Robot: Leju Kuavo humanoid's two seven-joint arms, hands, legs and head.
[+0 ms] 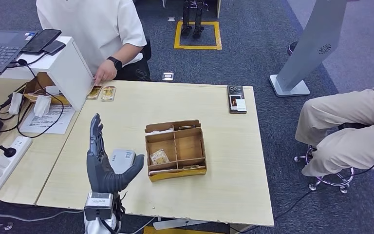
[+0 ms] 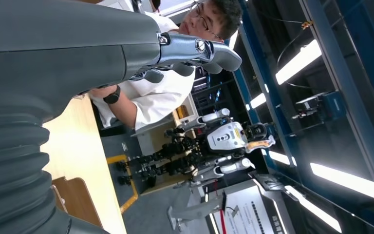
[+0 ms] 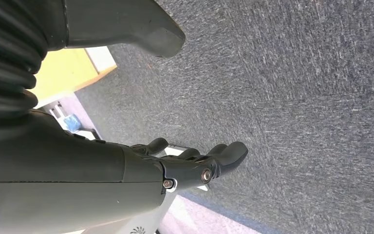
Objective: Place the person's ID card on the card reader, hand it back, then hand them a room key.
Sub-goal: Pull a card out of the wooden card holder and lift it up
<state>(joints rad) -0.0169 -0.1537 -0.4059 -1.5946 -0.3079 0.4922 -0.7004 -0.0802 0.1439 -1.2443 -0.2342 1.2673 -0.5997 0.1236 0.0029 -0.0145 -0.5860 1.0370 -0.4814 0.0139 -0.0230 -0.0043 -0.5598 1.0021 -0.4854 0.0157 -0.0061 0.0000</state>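
Fingers of the left hand stand apart and point up over the near left part of the table, palm turned to the right, holding nothing. Just past its thumb, at about 2 o'clock from the palm, lies one grey card reader, partly hidden by the hand. Right of that, at 3 o'clock, sits one cardboard box with dividers; one compartment holds a small printed packet, and flat cards lie in others, too small to read. The right hand hangs by the table edge over grey carpet, fingers loosely spread and holding nothing.

Farther off, at 12 o'clock from the left hand, two cards lie side by side at the far edge of the table; which one is the ID card I cannot tell. The person's hand, with a dark watch on the wrist, rests just above them and touches the left one. One phone lies at the far right edge, well apart from the cards.
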